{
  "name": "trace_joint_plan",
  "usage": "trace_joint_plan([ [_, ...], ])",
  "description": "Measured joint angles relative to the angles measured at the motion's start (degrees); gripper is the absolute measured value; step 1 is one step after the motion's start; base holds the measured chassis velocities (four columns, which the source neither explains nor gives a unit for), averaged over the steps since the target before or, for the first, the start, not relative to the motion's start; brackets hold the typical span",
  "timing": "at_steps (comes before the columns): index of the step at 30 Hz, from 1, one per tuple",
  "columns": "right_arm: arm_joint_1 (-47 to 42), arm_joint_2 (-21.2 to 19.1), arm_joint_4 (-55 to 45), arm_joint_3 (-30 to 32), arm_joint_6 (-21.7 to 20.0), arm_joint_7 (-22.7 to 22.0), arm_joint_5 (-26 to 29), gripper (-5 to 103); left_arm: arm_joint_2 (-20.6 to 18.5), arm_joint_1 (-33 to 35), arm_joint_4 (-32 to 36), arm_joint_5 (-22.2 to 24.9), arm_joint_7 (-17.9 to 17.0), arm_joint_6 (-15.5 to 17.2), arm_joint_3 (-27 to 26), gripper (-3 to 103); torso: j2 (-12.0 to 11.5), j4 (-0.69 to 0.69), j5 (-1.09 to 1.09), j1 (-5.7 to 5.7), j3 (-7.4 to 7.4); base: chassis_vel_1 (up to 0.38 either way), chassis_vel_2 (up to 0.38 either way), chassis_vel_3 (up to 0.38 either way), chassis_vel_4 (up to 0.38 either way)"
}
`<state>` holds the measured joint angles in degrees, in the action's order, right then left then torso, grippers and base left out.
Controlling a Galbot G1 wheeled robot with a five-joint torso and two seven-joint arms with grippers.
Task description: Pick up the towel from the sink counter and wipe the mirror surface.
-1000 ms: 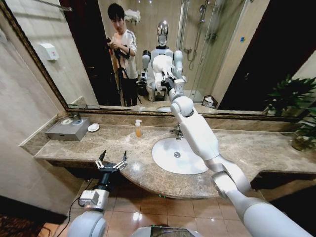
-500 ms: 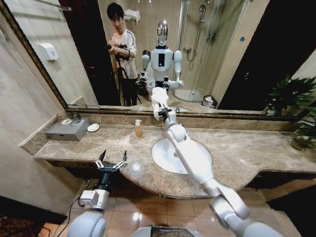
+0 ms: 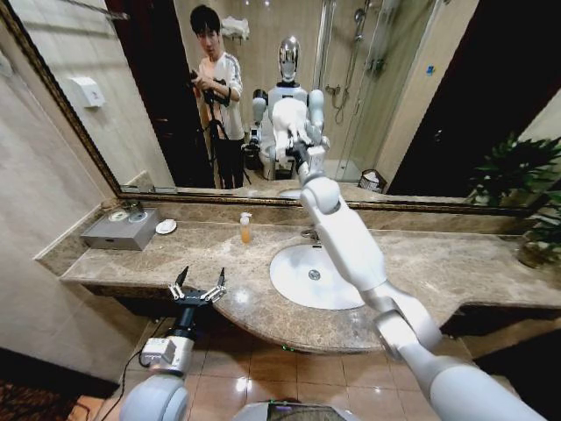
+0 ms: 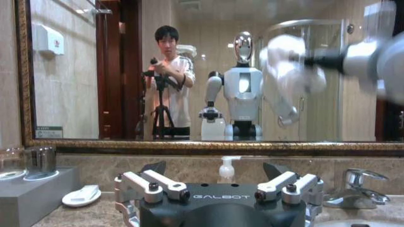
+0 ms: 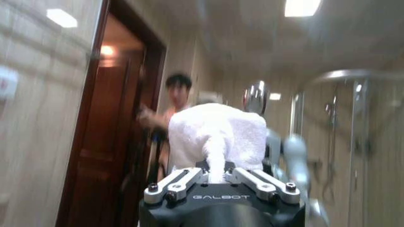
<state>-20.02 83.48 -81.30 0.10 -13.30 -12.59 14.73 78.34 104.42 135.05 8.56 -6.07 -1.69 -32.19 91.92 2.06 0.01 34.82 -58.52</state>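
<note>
My right arm reaches over the basin to the mirror (image 3: 421,96). The right gripper (image 3: 299,151) is shut on the white towel (image 3: 287,121), which it holds against the glass high up, over my own reflection. In the right wrist view the towel (image 5: 218,135) bunches out of the shut right gripper (image 5: 221,178). From the left wrist view the towel (image 4: 287,61) is a blurred white patch on the mirror (image 4: 94,94). My left gripper (image 3: 198,288) hangs open over the front edge of the sink counter (image 3: 438,263), holding nothing; its fingers (image 4: 158,182) are spread wide.
A white oval basin (image 3: 289,285) with a chrome faucet (image 3: 310,233) sits mid-counter. An orange soap bottle (image 3: 245,228), a soap dish (image 3: 165,226) and a grey tray (image 3: 118,232) stand to the left. A plant (image 3: 526,202) is at the far right.
Half a second ago the right gripper held the towel low on the mirror, near its bottom frame; it has swept up the glass. The left arm has not moved.
</note>
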Motion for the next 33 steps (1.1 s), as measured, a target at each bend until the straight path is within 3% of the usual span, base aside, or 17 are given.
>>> trace_joint_plan([
  [6,-4.99,-0.3,0.27,0.04,1.2,1.09,-2.32,9,0.0,0.0,0.0,0.0,0.0,0.0,0.0,100,0.0,-0.02,-0.01,-0.01,0.0,0.0,0.0,0.0,0.0],
  [15,7.0,0.11,1.46,1.11,-0.31,-0.41,1.24,9,0.0,0.0,0.0,0.0,0.0,0.0,0.0,100,0.0,0.0,-0.02,0.0,0.0,0.0,0.0,0.0,0.0],
  [20,8.36,0.09,1.5,1.27,-0.87,-0.82,1.75,9,0.0,0.0,0.0,0.0,0.0,0.0,0.0,100,0.0,0.0,-0.02,-0.01,0.01,0.0,0.0,0.0,0.0],
  [33,-5.17,0.54,0.25,0.03,0.17,0.27,-2.59,9,0.0,0.0,0.0,0.0,-0.01,0.0,0.0,100,0.0,0.0,-0.02,-0.01,0.0,0.0,0.0,0.0,0.0],
])
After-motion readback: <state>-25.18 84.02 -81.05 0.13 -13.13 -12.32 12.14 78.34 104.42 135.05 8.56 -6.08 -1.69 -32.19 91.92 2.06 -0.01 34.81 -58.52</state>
